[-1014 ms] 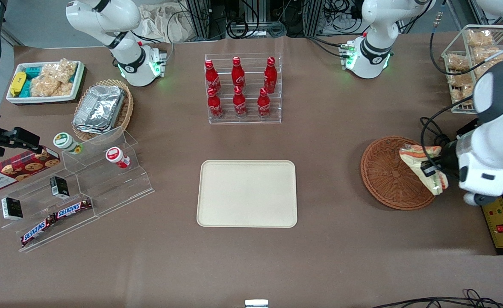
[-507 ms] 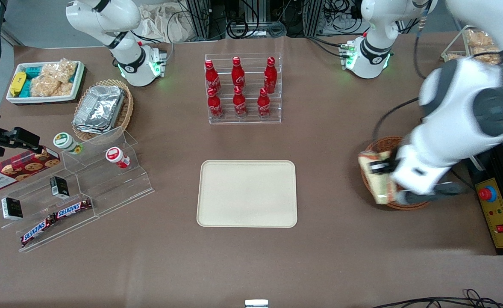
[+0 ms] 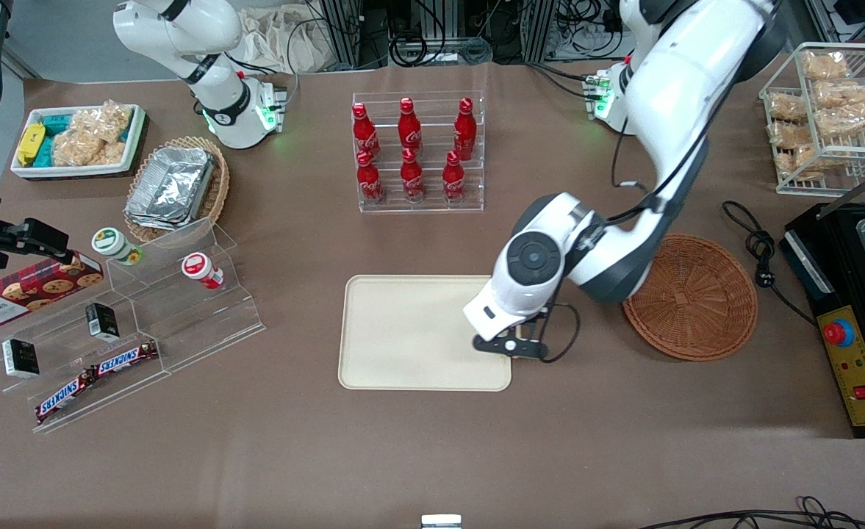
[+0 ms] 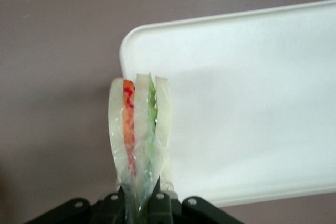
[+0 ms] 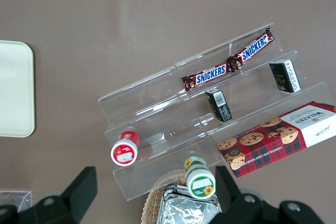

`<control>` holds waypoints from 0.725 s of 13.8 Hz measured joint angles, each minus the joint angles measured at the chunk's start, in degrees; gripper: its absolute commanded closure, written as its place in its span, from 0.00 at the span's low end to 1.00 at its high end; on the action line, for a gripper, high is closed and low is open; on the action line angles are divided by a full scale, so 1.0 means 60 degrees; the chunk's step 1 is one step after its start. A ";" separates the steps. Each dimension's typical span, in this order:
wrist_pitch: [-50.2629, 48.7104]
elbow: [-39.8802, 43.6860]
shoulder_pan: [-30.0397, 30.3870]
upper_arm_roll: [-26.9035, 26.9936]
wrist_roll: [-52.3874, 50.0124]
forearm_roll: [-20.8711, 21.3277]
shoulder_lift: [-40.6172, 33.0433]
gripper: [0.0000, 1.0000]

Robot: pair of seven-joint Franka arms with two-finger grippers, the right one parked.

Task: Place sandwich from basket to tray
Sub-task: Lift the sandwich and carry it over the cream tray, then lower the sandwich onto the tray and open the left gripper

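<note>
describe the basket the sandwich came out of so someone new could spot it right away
Start at the cream tray in the middle of the table, where the gripper holds the sandwich over its edge. Just beside it, toward the working arm's end, lies the basket: round, shallow, reddish-brown wicker with nothing in it, unlike the lighter tan basket holding foil containers.

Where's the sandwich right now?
The sandwich is clamped in the left pincer, hanging above the tray at its edge nearest the now empty basket.

Lab: robot arms [image 3: 667,88], cable clutter [image 3: 432,37]
</note>
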 measured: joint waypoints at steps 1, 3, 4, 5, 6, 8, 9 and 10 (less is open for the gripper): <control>0.0240 0.0020 -0.0016 0.0005 -0.0034 0.0032 0.0291 1.00; 0.0593 0.0085 -0.0031 0.0025 -0.0035 0.0043 0.0750 0.79; 0.0757 0.0109 -0.0095 0.0060 -0.0143 0.0048 0.0899 0.31; 0.0855 0.0122 -0.0205 0.0166 -0.0414 0.0054 0.0969 0.02; 0.0892 0.0147 -0.0348 0.0278 -0.0728 0.0057 0.0984 0.01; 0.0890 0.0280 -0.0620 0.0463 -0.1215 0.0066 0.0977 0.01; 0.0880 0.0343 -0.0670 0.0494 -0.1313 0.0067 0.0949 0.01; 0.0789 0.0422 -0.0675 0.0507 -0.1354 0.0067 0.0867 0.01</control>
